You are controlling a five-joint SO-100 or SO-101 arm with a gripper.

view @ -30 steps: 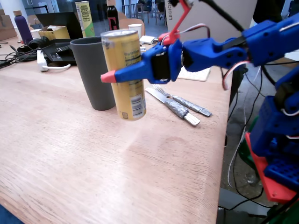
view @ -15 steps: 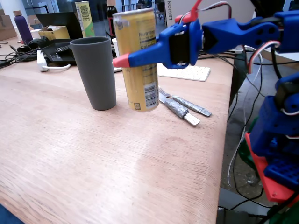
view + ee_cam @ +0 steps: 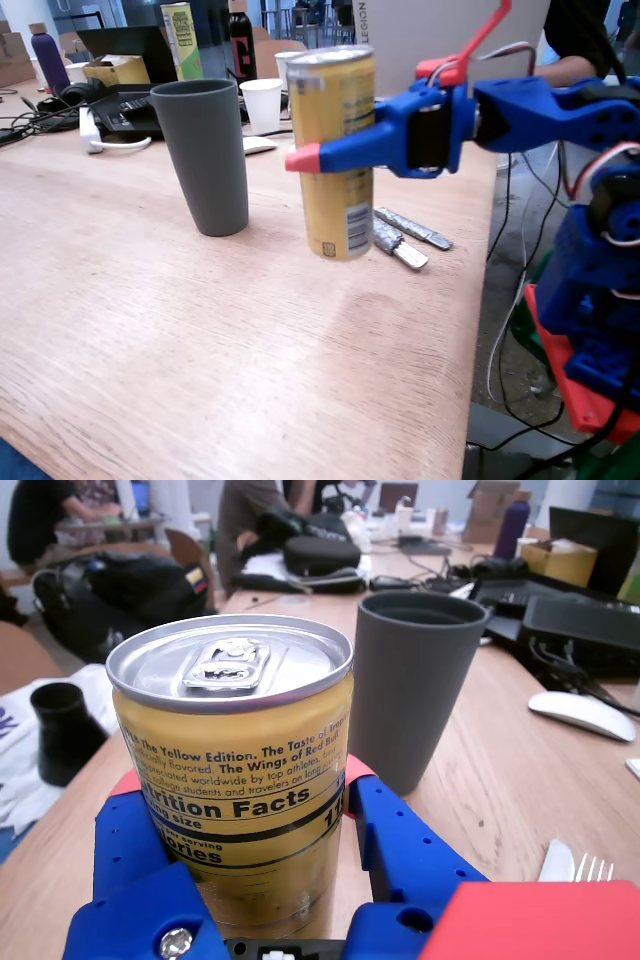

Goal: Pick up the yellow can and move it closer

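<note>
Gripping the yellow can (image 3: 337, 160) around its middle, the blue fingers (image 3: 345, 152) sit closed on either side of it; in the fixed view the near finger with its red tip crosses the front of the can, and the far finger is hidden behind it. The gripper (image 3: 330, 150) reaches in from the right of that view. The can stands upright, its base at or just above the table (image 3: 200, 340); whether it touches the wood cannot be told. Its barcode faces the fixed camera low on the right side.

In the wrist view the can (image 3: 235, 780) fills the foreground, silver top with pull tab up, its "Nutrition Facts" label facing the lens. Blue fingers (image 3: 405, 850) hug it left and right, red tips just showing beyond its sides, and the gripper (image 3: 240, 775) is clamped on it.

A grey cup (image 3: 205, 155) stands upright on the table just left of the can in the fixed view, apart from it; in the wrist view the cup (image 3: 415, 685) is behind and to the right. A silver knife and fork lie on the table just behind the can's base. A white paper cup (image 3: 262, 103) stands further back, among laptops and bottles.
</note>
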